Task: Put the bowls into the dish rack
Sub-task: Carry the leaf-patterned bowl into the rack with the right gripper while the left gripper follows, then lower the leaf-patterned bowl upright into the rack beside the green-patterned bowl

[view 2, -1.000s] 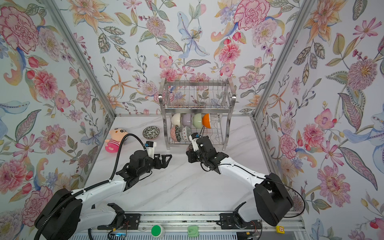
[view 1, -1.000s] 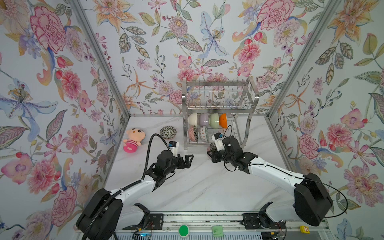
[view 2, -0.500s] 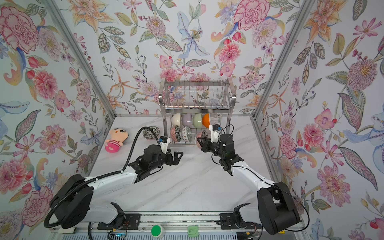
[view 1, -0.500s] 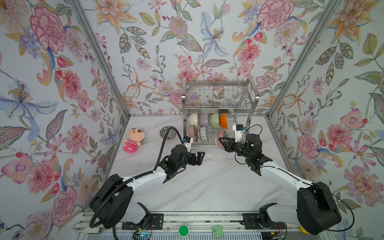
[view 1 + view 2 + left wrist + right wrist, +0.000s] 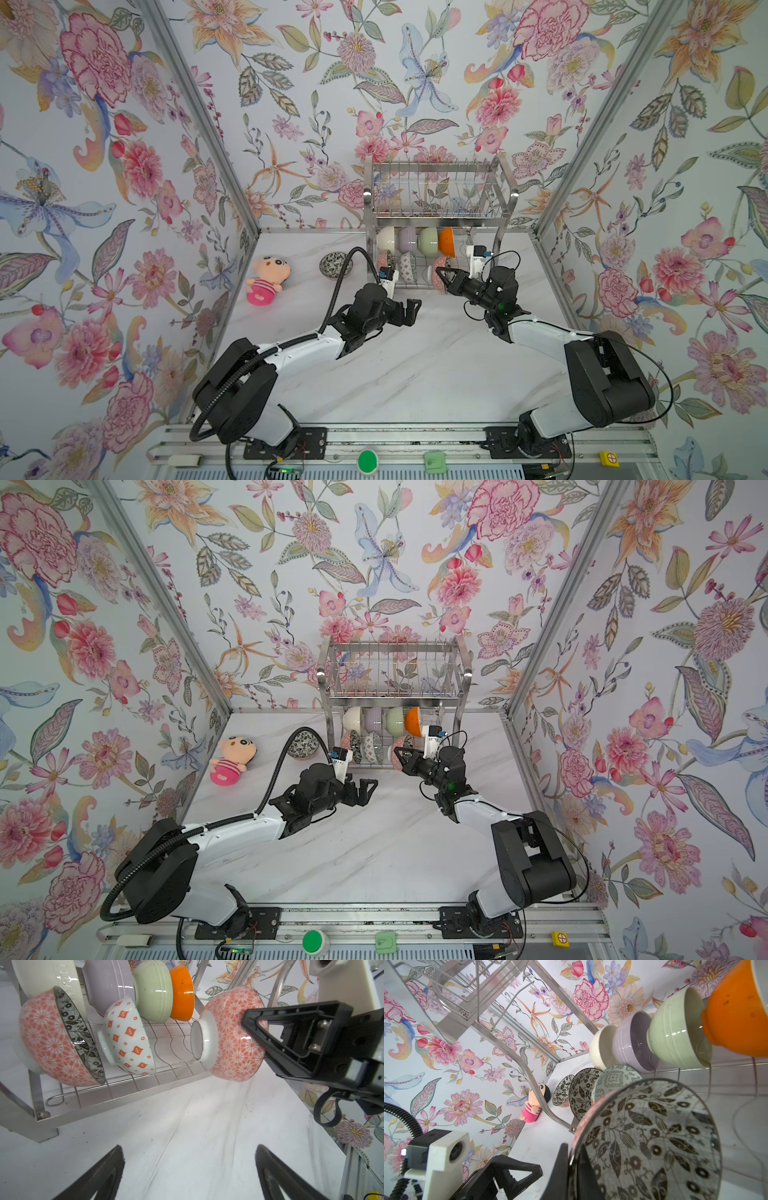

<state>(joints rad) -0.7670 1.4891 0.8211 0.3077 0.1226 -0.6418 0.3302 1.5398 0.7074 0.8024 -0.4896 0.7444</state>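
The steel dish rack (image 5: 440, 208) (image 5: 395, 688) stands at the back of the table. Cream, lilac, green and orange bowls (image 5: 153, 991) stand on its lower shelf, with two patterned bowls (image 5: 126, 1036) in front. My right gripper (image 5: 441, 273) (image 5: 400, 754) (image 5: 574, 1153) is shut on the rim of a pink patterned bowl (image 5: 232, 1036) (image 5: 650, 1138), held on edge at the shelf's front right. My left gripper (image 5: 411, 309) (image 5: 368, 789) (image 5: 190, 1153) hovers open and empty over the table before the rack. One more patterned bowl (image 5: 336, 264) (image 5: 303, 745) sits on the table left of the rack.
A pink plush doll (image 5: 266, 280) (image 5: 230, 760) lies at the table's left side by the wall. Flowered walls close in the back and both sides. The rack's upper shelf (image 5: 438, 187) holds nothing.
My right arm has swung to the right and brought the held bowl closer to the rack's lower shelf. My open left gripper has moved right, toward the rack's front.
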